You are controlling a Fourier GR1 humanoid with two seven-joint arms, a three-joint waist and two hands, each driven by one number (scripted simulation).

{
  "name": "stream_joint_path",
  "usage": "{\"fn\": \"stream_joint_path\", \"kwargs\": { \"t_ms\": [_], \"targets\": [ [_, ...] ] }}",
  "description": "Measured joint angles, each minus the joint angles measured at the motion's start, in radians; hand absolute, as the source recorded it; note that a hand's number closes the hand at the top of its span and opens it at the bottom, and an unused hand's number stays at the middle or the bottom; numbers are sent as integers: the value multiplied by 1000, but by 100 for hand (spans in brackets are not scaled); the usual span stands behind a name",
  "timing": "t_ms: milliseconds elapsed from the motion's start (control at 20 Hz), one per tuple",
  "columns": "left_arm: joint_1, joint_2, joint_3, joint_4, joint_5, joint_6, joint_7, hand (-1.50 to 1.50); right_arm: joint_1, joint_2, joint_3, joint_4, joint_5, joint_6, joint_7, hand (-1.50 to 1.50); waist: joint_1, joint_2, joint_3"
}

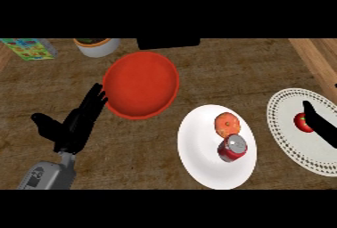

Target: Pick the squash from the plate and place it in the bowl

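Note:
A small red round squash [302,123] with a green stem lies on the lace-edged white plate [286,100] at the right edge. My right hand [321,124] comes in from the right edge with straight fingers, open, in front of the squash's right side and partly covering it; most of the hand is out of view. The red bowl [141,84] stands up the counter at the middle, holding nothing. My left hand [79,122] rests open at the left, fingers up, just left of the bowl.
A plain white plate [201,147] between bowl and lace plate carries an orange doughnut-like item [227,124] and a red can [232,148]. A white pot [99,46], a coloured box [27,48] and a dark object [168,43] line the far edge.

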Motion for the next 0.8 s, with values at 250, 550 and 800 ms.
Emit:
{"fn": "stream_joint_path", "kwargs": {
  "t_ms": [250, 550, 800],
  "targets": [
    [-16, -22, -35, -34, 0, -18, 14, 0, 115, 154, 149, -6, 322, -167, 46, -150, 57, 10, -2],
    [-6, -33, -66, -66, -13, -20, 21, 0, 205, 266, 175, 43, 674, -127, 283, -150, 87, 18, -7],
    [-12, -43, -86, -82, -21, -18, 34, 0, 177, 327, 217, 28, 872, 36, 564, -150, 109, 20, -6]
  ]
}}
